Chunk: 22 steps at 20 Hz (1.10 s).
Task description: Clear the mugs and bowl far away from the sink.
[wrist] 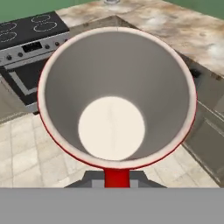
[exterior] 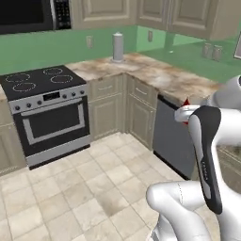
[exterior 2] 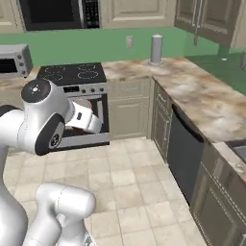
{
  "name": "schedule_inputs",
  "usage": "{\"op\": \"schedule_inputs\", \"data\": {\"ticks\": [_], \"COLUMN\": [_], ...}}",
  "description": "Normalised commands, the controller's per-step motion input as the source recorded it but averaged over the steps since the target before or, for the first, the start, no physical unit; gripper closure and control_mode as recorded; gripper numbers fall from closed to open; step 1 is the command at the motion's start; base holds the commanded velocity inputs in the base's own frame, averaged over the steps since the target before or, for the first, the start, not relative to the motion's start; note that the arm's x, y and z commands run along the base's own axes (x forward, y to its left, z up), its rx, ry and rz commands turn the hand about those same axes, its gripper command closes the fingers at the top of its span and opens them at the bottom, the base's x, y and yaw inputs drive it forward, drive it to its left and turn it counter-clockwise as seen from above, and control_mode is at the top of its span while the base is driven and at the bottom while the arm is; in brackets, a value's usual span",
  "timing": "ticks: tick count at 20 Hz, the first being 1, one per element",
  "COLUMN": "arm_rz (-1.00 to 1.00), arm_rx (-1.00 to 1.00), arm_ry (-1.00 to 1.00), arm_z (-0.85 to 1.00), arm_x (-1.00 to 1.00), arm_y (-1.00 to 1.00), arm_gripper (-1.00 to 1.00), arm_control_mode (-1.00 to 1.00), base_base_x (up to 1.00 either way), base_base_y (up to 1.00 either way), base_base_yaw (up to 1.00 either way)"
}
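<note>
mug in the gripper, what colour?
Red outside, pale inside: the red mug, best in the hand view.

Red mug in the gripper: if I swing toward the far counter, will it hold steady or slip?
The red mug looks rigid and empty, so probably light and nothing to spill. The gripper seems shut on its handle alone, so it may pivot on a fast swing. Its walls look smooth, possibly slippery; the marbled counter is hard, so set down gently.

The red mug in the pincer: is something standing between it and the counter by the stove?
Nothing visible does. The red mug, held by the pincer, hangs over open floor; the counter shows bare marble beyond a grey canister.
</note>
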Motion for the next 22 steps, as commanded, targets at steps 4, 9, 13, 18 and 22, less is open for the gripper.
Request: {"op": "schedule_inputs", "data": {"ticks": [4,9,13,18,22], "arm_rz": [0.00,0.00,0.00,0.00,0.00], "arm_rx": [0.00,0.00,0.00,0.00,0.00], "arm_ry": [0.00,0.00,0.00,0.00,0.00], "arm_z": [0.00,0.00,0.00,0.00,0.00], "arm_x": [0.00,0.00,0.00,0.00,0.00], "arm_y": [0.00,0.00,0.00,0.00,0.00], "arm_gripper": [1.00,1.00,1.00,1.00,1.00], "arm_control_mode": [1.00,1.00,1.00,1.00,1.00], "base_base_x": [0.00,0.00,0.00,0.00,0.03], "base_base_y": [0.30,0.25,0.20,0.19,0.14], "base_base_yaw": [1.00,1.00,1.00,1.00,0.99]}}
